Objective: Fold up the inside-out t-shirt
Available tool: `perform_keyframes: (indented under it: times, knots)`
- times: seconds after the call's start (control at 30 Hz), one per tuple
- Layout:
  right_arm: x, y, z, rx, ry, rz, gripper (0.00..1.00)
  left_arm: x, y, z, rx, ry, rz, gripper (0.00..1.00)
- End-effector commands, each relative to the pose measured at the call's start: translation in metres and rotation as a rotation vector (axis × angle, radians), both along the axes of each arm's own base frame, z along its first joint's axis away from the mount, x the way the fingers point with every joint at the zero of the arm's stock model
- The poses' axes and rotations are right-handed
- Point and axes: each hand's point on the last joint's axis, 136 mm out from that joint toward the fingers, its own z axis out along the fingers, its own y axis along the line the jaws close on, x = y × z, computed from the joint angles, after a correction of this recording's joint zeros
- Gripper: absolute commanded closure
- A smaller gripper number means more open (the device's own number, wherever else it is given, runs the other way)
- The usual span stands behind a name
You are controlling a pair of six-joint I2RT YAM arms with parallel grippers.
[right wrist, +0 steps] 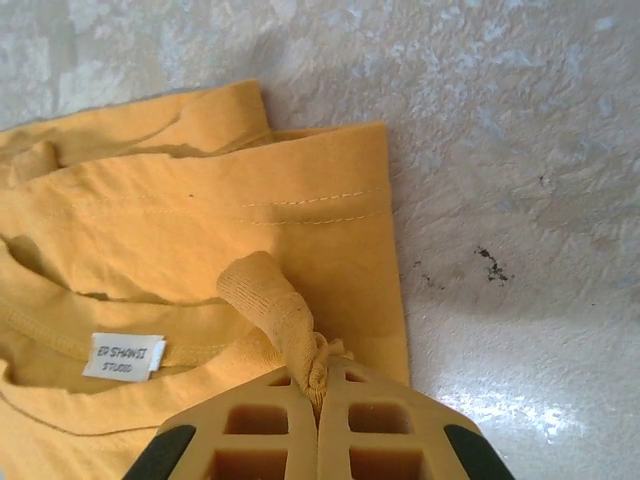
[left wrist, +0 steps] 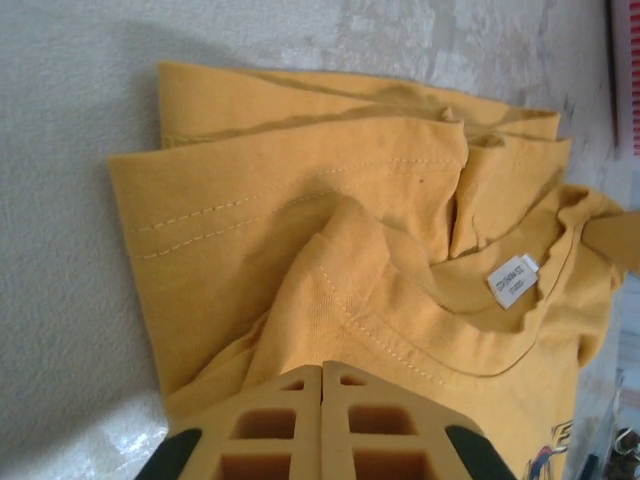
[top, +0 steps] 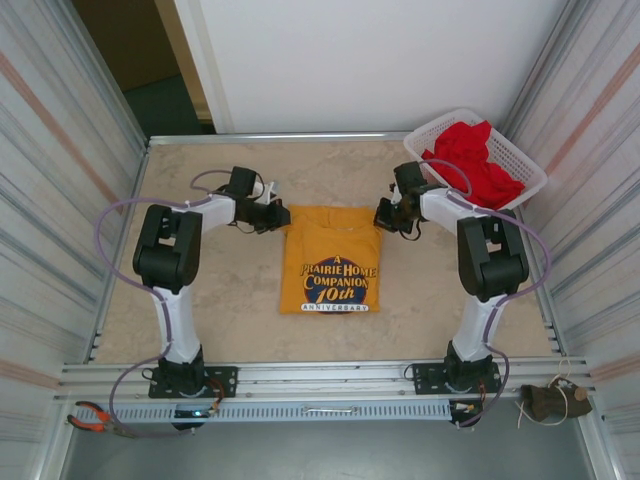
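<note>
Rail at 6 o'clock: both arm bases, with pliers [top: 95, 418] lying off at 7 o'clock. Beyond the rail, the mustard t-shirt [top: 330, 265] lies flat at the centre of the table [top: 220, 290], fold edge toward 6 o'clock, collar toward 12, blue-and-white print facing up and readable. Its outline is a narrow rectangle. No sleeve sticks out at either side, and the wrist views show doubled layers with the stitched bottom hem lying under and beyond the collar, so I judge the side folds done. At the collar end, the left gripper [top: 270, 216] sits on the shirt's 11 o'clock corner with jaws clenched together. Cloth tents up into the tips, so it reads as a pinch on the shoulder fabric, though the caught fold itself is hidden under the fingers. The right gripper [right wrist: 318, 385] is at the 1 o'clock corner, jaws clamped on a twisted ridge of the shoulder cloth, plainly visible between the tips. The neck label [right wrist: 122, 357] lies exposed inside the collar, which is rumpled between the two grips. Farther off, at 1 to 2 o'clock, a white basket [top: 445, 125] holds a red garment [top: 478, 160], well apart from the shirt. Assessment: past halfway. What remains, as I read it, is straightening the folded shirt, then release and flattening. Risk: uneven lift skewing the tucked sleeves.
</note>
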Motion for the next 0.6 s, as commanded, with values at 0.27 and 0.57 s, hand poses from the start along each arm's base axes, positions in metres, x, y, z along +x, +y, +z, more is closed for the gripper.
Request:
perform_keyframes:
  times: [0.27,0.57]
  knots:
    - [0.041,0.005,0.06,0.1,-0.197,0.079,1.0,0.02,0.011,0.039,0.006,-0.15,0.059,1.0]
    - [0.076,-0.009,0.023,0.049,-0.151,0.0,0.48,0.032,0.023,0.031,0.015,-0.129,0.109,0.88]
